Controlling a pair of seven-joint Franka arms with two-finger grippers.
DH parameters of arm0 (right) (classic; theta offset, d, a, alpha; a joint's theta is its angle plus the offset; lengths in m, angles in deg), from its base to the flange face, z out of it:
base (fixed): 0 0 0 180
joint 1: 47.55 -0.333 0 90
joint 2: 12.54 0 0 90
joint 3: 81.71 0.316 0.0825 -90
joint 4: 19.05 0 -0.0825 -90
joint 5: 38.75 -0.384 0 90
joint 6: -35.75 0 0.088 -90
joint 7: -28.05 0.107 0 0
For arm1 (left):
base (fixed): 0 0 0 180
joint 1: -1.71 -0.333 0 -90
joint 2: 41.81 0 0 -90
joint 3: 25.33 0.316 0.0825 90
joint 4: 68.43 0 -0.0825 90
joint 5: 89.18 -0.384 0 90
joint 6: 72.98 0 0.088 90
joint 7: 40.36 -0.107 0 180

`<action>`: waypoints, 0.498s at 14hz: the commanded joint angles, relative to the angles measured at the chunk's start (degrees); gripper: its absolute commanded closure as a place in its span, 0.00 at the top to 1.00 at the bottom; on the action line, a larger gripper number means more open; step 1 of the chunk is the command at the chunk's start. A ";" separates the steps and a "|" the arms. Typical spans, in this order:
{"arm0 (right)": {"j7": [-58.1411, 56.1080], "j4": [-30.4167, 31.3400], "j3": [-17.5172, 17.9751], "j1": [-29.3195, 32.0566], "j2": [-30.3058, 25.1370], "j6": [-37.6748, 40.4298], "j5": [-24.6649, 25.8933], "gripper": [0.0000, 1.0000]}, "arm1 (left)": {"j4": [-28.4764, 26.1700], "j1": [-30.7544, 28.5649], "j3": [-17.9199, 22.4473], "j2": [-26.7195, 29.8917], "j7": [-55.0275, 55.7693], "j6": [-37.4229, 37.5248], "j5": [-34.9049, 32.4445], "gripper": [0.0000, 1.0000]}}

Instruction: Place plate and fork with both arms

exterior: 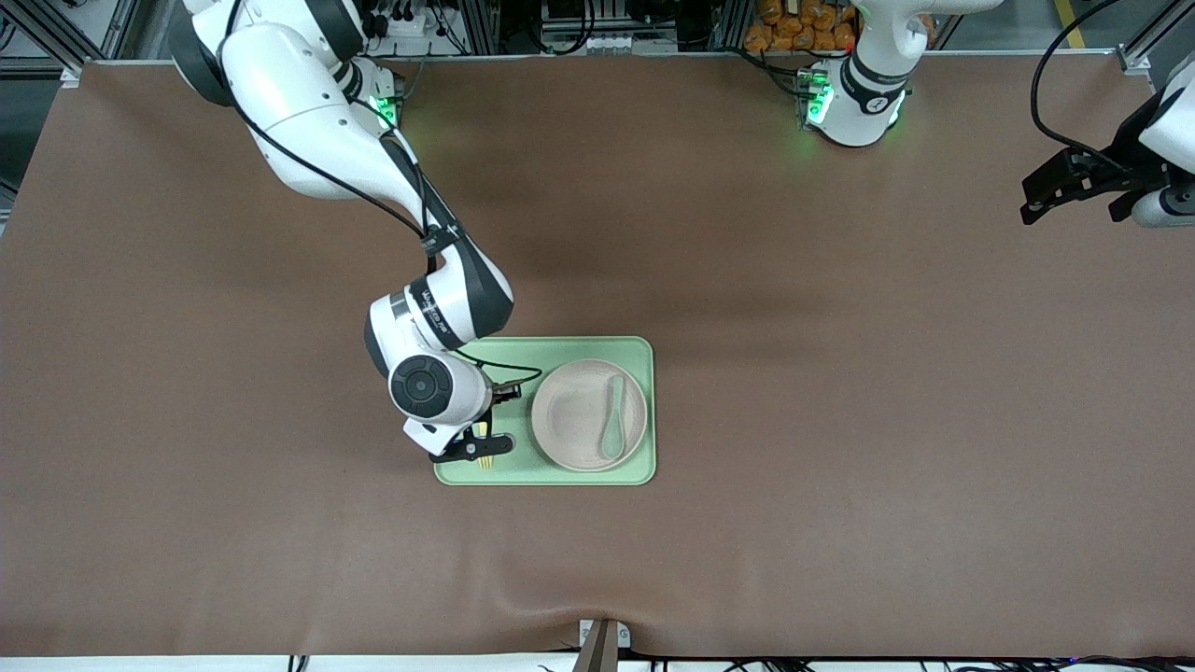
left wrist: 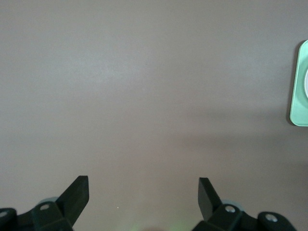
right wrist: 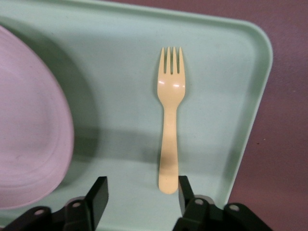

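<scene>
Fork (right wrist: 169, 120): pale yellow, flat on the green tray (exterior: 635, 471), at the plate's nine o'clock, tines toward the front camera. Right tool (right wrist: 139, 197): low over the handle end, jaws apart, gripping nothing; apparently letting go or about to grasp.

Plate (exterior: 574, 415): on the tray, carrying a grey-green spoon (exterior: 613, 425).

Left tool (left wrist: 143, 195): waits wide open, empty, over bare counter (exterior: 840, 373) at the left arm's end.

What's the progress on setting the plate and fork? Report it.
Done: the small off-white plate sits on the light-green tray, grey-green spoon in it; the pale yellow plastic fork lies beside it. In hand: nothing; right gripper open over the fork. Left gripper waits open.
</scene>
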 commanded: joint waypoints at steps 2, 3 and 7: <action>-0.64 -5.89 0.68 5.23 -1.83 7.86 -0.29 1.00 | -1.53 -0.06 -0.04 1.57 0.36 -1.03 -0.93 1.00; -0.56 -7.74 0.94 7.08 -2.79 10.15 -0.73 1.00 | -1.53 -0.06 -0.13 1.57 0.36 -1.03 -0.93 1.00; -0.55 -8.28 1.20 11.82 -9.73 15.35 -0.64 1.00 | -1.53 0.02 -0.13 1.48 0.27 -1.12 -0.93 1.00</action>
